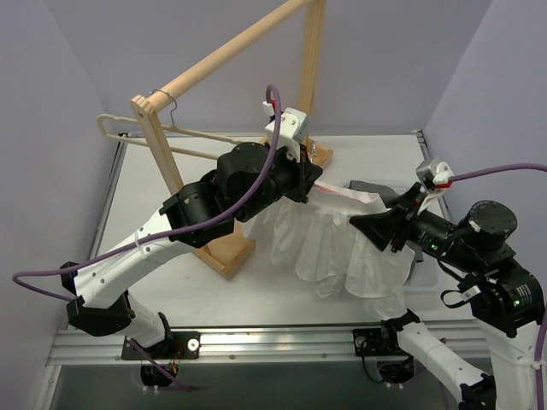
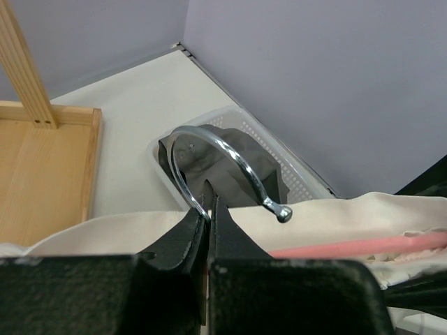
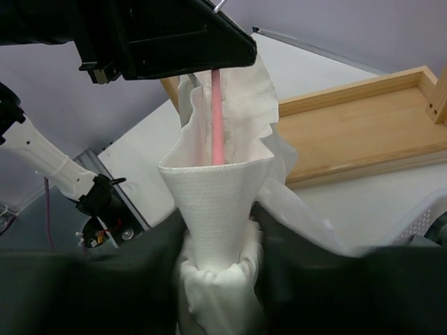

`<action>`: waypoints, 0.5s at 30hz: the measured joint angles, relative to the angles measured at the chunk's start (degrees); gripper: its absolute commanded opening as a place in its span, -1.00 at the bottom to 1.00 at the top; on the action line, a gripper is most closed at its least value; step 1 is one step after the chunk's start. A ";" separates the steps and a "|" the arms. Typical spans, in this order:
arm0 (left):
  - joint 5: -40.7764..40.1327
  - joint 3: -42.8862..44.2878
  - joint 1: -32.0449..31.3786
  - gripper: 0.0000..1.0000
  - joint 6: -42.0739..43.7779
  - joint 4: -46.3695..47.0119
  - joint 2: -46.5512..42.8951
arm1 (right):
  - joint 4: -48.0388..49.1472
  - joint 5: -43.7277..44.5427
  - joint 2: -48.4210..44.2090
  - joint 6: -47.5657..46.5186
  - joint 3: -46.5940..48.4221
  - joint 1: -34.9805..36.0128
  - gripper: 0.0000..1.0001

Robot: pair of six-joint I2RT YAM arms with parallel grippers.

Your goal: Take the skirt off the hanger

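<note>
The white skirt (image 1: 329, 243) hangs between my two grippers over the table. It sits on a pink hanger (image 1: 342, 191) whose bar shows in the right wrist view (image 3: 216, 118). My left gripper (image 1: 309, 175) is shut on the hanger's metal hook (image 2: 230, 164), pinching the wire between its fingertips. My right gripper (image 1: 376, 226) is partly open around the skirt's waistband (image 3: 218, 202) at the hanger's right end, with bunched white fabric between the fingers. In the left wrist view the skirt (image 2: 335, 216) and the pink bar (image 2: 363, 244) lie just beyond the jaws.
A wooden clothes rack (image 1: 214, 68) stands at the back left on a wooden base (image 1: 226, 256). A beige hanger (image 1: 162, 137) hangs on its rail. A white basket (image 2: 279, 150) with dark grey cloth (image 1: 372, 188) sits at the right, behind the skirt.
</note>
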 measured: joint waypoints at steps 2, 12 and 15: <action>-0.22 0.87 -0.02 -0.95 0.31 -1.42 0.22 | 0.02 0.48 -0.04 0.02 0.44 0.00 0.99; -1.70 2.56 -0.02 -0.95 1.92 -5.81 0.63 | -3.91 3.41 -2.34 -3.02 1.09 0.00 1.00; -2.10 3.06 -0.02 -0.95 2.36 -6.36 0.79 | -4.79 2.82 -3.32 -3.06 1.09 0.00 1.00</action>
